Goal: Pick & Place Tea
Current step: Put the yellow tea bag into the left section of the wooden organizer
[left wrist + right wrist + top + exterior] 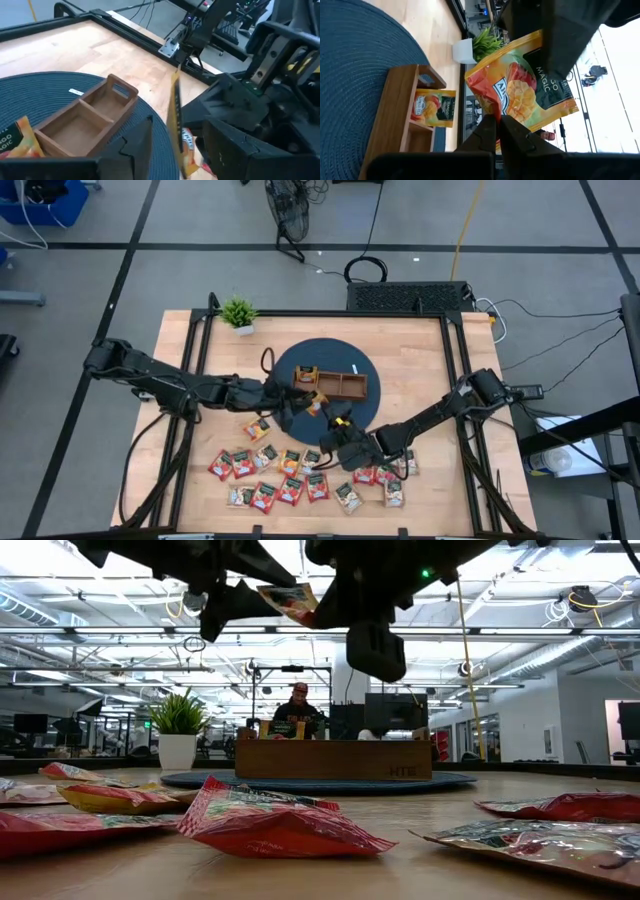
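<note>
The right tool (495, 125), pressed together, pinches 1 orange sachet (520, 92) between its own fingers, near the spread left tool (283, 405). 1 sachet sits in the tray (330, 384); roughly 20 wait on the desk (420, 350).

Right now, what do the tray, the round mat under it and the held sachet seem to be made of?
Tray: looks like wood, brown and matte, with visible grain and square dividers.
Round mat: probably woven fabric, dark blue, with a ribbed texture.
Sachet in the right hand: likely thin foil or plastic film, glossy, printed and creased.
</note>
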Robot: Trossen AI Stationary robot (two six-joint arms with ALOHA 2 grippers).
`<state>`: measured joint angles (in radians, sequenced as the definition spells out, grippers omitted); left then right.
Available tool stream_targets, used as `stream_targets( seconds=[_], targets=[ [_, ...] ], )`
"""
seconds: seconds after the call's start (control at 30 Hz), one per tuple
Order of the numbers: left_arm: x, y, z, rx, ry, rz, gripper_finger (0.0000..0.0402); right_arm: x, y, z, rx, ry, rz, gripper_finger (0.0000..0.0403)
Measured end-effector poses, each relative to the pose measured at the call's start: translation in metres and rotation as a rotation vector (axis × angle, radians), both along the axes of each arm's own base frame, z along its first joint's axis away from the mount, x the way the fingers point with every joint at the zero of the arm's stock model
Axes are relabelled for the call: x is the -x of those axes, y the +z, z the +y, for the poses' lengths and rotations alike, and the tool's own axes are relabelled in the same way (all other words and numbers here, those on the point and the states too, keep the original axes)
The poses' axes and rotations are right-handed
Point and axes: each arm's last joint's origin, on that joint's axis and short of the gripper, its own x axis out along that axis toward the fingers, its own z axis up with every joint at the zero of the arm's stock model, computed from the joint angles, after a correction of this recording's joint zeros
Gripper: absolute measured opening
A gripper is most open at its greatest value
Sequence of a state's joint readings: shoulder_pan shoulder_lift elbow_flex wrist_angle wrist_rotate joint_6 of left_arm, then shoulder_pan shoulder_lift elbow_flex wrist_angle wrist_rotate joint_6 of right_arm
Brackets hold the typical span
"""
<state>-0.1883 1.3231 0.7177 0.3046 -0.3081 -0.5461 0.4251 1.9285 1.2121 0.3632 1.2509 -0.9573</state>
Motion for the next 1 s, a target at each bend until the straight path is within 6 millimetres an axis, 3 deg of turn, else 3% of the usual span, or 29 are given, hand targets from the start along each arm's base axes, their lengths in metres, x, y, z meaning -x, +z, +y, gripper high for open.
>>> stream_targets(
  seconds=[0.23,0.33,0.43,0.53,0.7,0.83,1.0],
  targets=[
    [0.0,0.001,-0.001,-0.034,-0.031,-0.006,0.0169,0.001,-0.002,-0.002,-0.001,-0.006,-0.004,0.0],
    [0.0,0.001,-0.001,-0.081,-0.044,-0.001,0.0117,0.002,-0.004,-0.002,-0.002,-0.005,-0.005,0.0],
    [0.0,0.001,-0.001,-0.166,-0.068,0.01,0.0028,0.002,-0.004,-0.002,-0.021,-0.008,-0.026,0.0005],
    [0.0,0.001,0.0,-0.305,-0.106,0.03,0.0011,0.001,-0.004,-0.002,-0.081,0.001,-0.08,0.0018],
    [0.002,0.002,0.0,-0.705,-0.115,0.11,0.0004,0.001,-0.008,0.002,-0.31,0.075,-0.201,0.0044],
    [0.005,0.001,0.002,-0.991,-0.17,0.213,0.0004,0.009,-0.012,0.006,-0.616,0.185,-0.15,0.0066],
    [0.004,-0.006,0.021,-1.047,-0.248,0.297,0.0003,0.026,-0.001,-0.008,-0.974,0.29,-0.076,0.0089]
  ],
)
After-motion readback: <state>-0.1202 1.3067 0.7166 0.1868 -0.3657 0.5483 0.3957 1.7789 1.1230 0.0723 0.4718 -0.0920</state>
